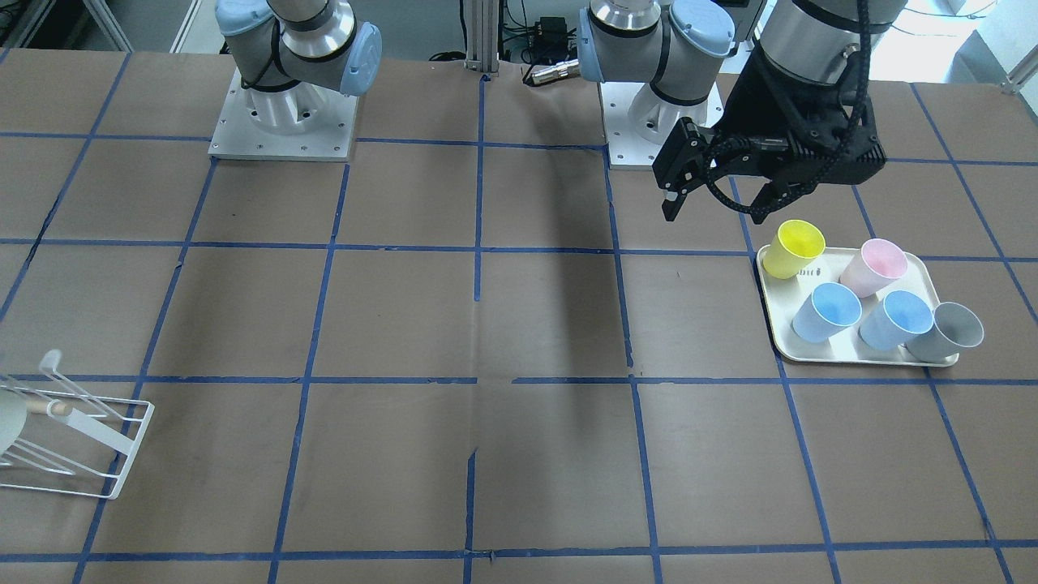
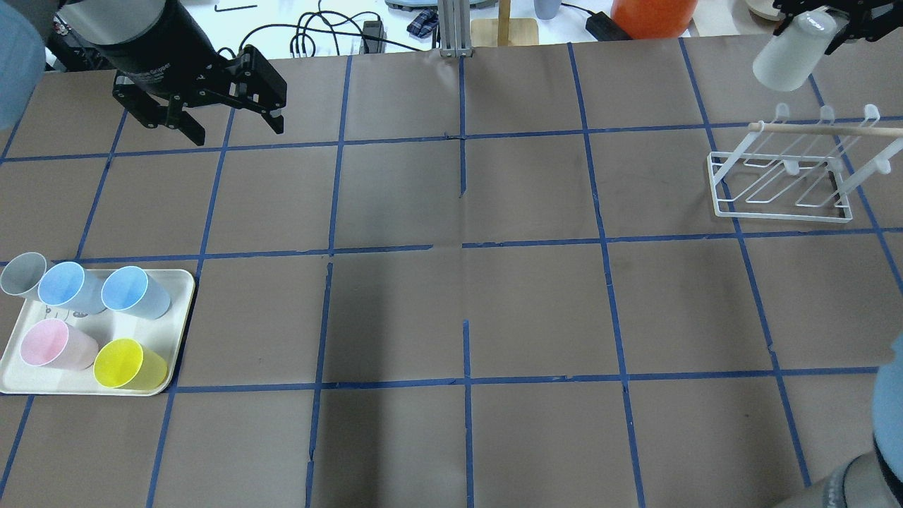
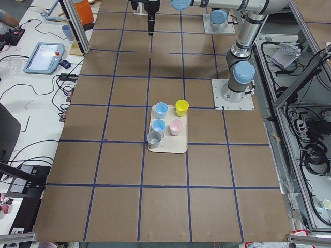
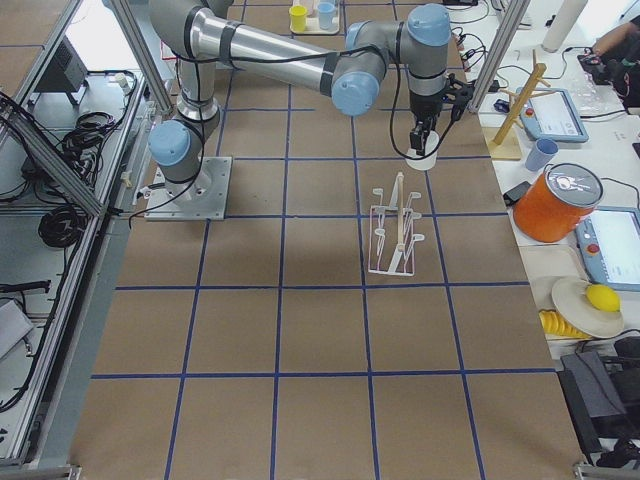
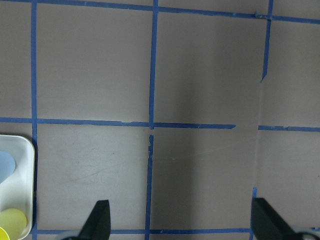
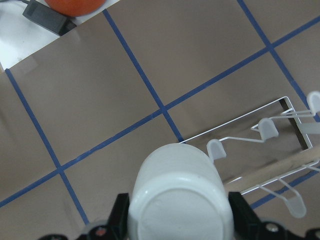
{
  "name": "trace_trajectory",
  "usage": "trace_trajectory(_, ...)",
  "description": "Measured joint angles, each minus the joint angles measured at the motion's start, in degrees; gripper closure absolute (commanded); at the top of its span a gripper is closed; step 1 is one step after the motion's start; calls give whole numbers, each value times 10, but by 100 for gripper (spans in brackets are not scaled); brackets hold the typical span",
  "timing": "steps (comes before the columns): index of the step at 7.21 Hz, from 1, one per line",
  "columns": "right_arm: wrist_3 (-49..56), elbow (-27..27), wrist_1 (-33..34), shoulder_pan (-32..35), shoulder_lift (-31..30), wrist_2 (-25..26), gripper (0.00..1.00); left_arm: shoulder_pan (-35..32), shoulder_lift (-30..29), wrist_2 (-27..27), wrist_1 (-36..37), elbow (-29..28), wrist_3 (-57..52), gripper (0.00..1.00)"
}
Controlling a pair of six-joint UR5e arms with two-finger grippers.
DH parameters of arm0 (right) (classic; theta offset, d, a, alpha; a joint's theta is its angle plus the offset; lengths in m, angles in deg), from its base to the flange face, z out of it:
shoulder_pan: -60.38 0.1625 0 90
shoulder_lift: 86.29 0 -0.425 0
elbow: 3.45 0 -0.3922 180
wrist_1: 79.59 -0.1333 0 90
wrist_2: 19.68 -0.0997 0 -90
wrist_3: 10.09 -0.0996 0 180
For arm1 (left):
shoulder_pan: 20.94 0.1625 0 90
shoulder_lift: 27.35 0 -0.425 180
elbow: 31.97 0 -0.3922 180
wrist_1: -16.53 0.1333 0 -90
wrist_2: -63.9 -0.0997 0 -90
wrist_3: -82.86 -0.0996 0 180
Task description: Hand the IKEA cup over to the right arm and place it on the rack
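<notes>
Cream-white IKEA cup point(image 2: 789, 60) clamped base-first in right hand point(image 2: 815, 21), near rack point(image 2: 776, 190); left hand point(image 2: 235, 128) open, empty.

My right arm point(image 4: 280, 50) reaches from its base near the view's left edge out across the worktop point(image 4: 300, 340), wrist turned down. My gripper point(image 4: 419, 140) points straight down, with the IKEA cup point(image 4: 423, 159) held at its fingertips, pale against the brown surface. The cup hangs near the rack point(image 4: 392, 250), beyond its far end and apart from it. The rack stands on the worktop, its wooden dowel point(image 4: 400, 205) running along the top. At the worktop's far end are a yellow cup point(image 4: 298, 17) and a blue cup point(image 4: 325, 13).
</notes>
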Motion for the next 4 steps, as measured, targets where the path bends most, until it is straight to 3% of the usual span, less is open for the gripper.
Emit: trace_trajectory(4,7,-65,1,-3,73,1,100,4,-13,1,-5,-26,-1,0)
